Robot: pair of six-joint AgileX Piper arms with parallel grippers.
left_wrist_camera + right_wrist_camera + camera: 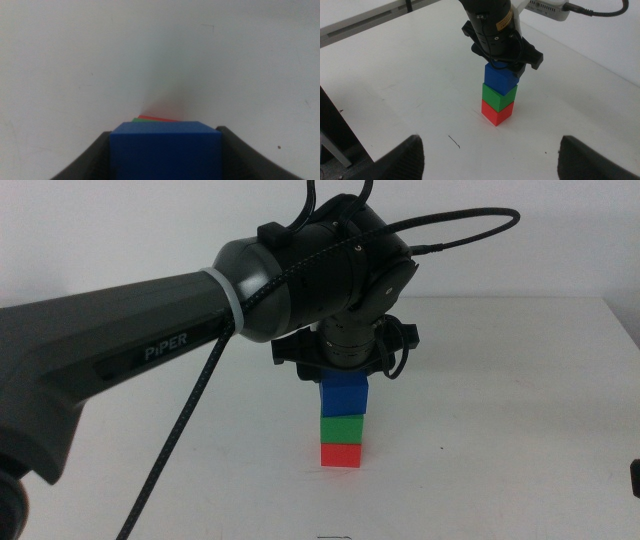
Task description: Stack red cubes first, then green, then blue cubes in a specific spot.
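Note:
On the white table (500,410) stands a three-cube stack: the red cube (341,454) at the bottom, the green cube (343,427) on it, the blue cube (346,394) on top. My left gripper (345,383) comes down from above and is shut on the blue cube (165,150), one dark jaw against each side. In the left wrist view only thin edges of the green cube (135,120) and red cube (159,118) peek out beyond the blue one. My right gripper (490,155) waits open at the table's right side, facing the stack (498,95).
The left arm's thick grey body (120,350) and its black cable (180,440) cross the left half of the middle view. A small dark mark (454,142) lies on the table in front of the stack. A table edge (365,17) runs behind it.

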